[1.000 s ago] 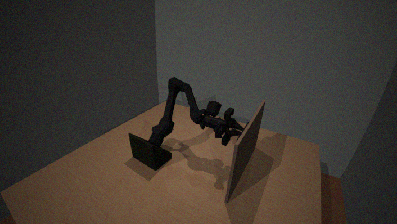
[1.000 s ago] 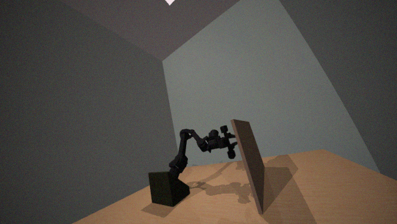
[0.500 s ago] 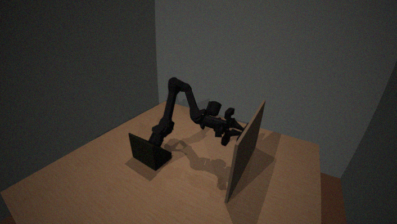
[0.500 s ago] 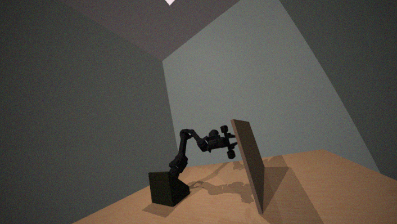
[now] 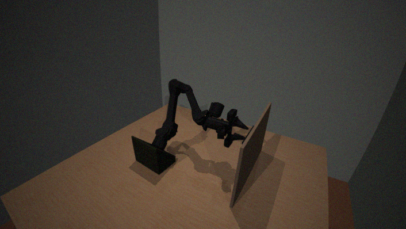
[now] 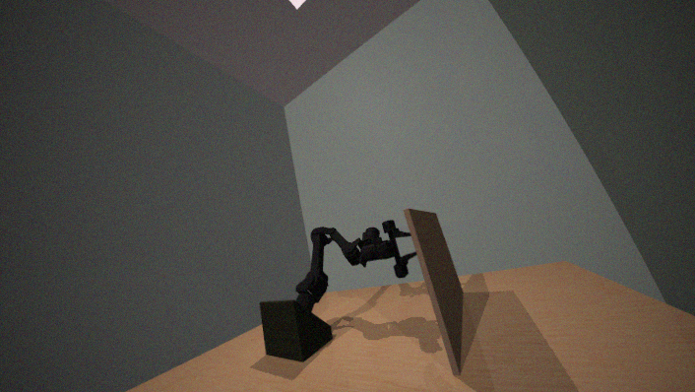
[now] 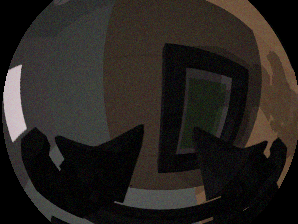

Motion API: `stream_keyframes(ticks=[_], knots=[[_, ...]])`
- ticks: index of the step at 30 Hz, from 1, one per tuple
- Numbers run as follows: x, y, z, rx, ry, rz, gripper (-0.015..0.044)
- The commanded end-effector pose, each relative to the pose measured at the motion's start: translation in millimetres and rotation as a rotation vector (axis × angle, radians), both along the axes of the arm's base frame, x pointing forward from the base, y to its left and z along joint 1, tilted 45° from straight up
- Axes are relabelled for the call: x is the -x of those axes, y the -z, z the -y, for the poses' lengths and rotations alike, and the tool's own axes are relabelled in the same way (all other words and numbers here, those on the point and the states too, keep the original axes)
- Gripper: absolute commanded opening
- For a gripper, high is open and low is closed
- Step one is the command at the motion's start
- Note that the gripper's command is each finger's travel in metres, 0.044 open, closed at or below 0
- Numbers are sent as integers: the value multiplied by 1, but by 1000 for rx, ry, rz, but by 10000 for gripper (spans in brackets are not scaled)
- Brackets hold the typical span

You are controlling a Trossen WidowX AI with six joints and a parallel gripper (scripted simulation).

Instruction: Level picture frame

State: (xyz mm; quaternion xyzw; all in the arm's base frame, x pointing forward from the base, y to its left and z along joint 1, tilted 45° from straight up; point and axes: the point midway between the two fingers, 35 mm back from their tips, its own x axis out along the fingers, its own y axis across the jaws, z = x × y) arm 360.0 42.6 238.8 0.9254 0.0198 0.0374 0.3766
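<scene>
Against the brown upright board (image 5: 254, 149) (image 6: 438, 276) (image 7: 131, 90), a dark picture frame (image 7: 173, 110), pale inner border, green picture inside, its outline slanting in the wrist view, levelness hard to judge, the black gripper (image 5: 245, 133) (image 6: 413, 244) (image 7: 169, 129) nearby, fingers spread, pinching nothing.
</scene>
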Motion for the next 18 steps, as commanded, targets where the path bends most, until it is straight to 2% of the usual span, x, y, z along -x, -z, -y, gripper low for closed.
stream_keyframes(ticks=[1,8,14,18], knots=[[31,-1,0,-50,0,0,260],[81,10,3,-139,-1,-4,260],[79,6,4,-131,-5,4,260],[95,-2,22,-158,-16,-3,260]])
